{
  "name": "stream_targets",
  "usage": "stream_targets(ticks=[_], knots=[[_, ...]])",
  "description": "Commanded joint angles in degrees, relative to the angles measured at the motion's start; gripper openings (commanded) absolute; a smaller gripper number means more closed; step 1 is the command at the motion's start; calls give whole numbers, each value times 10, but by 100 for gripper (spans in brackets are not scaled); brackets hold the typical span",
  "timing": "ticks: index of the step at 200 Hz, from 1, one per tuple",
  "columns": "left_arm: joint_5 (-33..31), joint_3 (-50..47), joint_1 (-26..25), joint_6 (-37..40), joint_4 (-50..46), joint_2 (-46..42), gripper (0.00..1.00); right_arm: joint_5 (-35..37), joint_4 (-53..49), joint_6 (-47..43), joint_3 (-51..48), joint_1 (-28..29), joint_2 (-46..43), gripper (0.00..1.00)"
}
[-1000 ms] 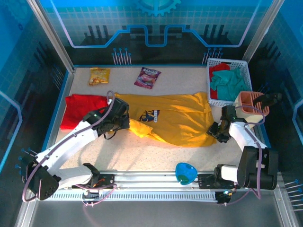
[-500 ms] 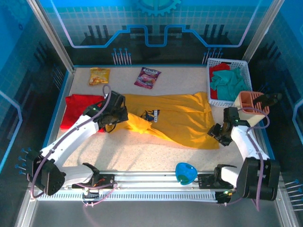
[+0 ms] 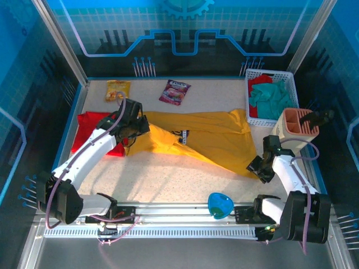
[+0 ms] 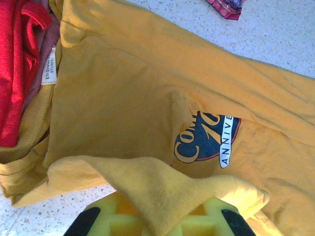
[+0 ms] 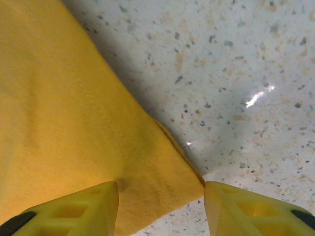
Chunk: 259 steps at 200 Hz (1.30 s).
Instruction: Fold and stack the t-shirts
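Note:
The mustard-yellow t-shirt (image 3: 210,140) lies stretched across the table, its dark chest print (image 4: 209,140) facing up. My left gripper (image 3: 132,126) is shut on a fold of its left end (image 4: 157,191), right beside the crumpled red t-shirt (image 3: 92,131), whose edge (image 4: 15,73) touches the yellow collar. My right gripper (image 3: 257,167) stands open at the shirt's near right corner (image 5: 167,182). That corner lies flat on the table between the two yellow fingers (image 5: 78,209), which do not press it.
A white basket (image 3: 291,75) at the back right holds red and teal cloth. An orange holder (image 3: 297,124) stands in front of it. Two snack packets (image 3: 118,89) (image 3: 175,91) lie at the back. A blue object (image 3: 220,204) sits on the near rail.
My left gripper has pulled the yellow shirt's left end straight back. My right gripper has moved nearer, and the shirt has drawn into a narrower diagonal.

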Motion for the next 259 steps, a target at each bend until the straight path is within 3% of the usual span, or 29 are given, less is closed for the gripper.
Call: stream_targets(ticks=[1, 53, 171, 192, 237, 259], knots=[[13, 16, 6, 2, 19, 10, 0, -12, -28, 26, -7, -3, -26, 50], [24, 7, 7, 0, 27, 5, 0, -6, -21, 67, -35, 9, -56, 47], [30, -7, 6, -1, 22, -12, 0, 4, 66, 56, -18, 20, 48, 38], [25, -5, 7, 3, 14, -14, 0, 8, 78, 44, -12, 22, 64, 33], [10, -5, 7, 20, -24, -37, 0, 32, 76, 19, 21, 27, 64, 7], [9, -8, 7, 24, -40, -48, 0, 27, 69, 13, 42, 27, 63, 1]])
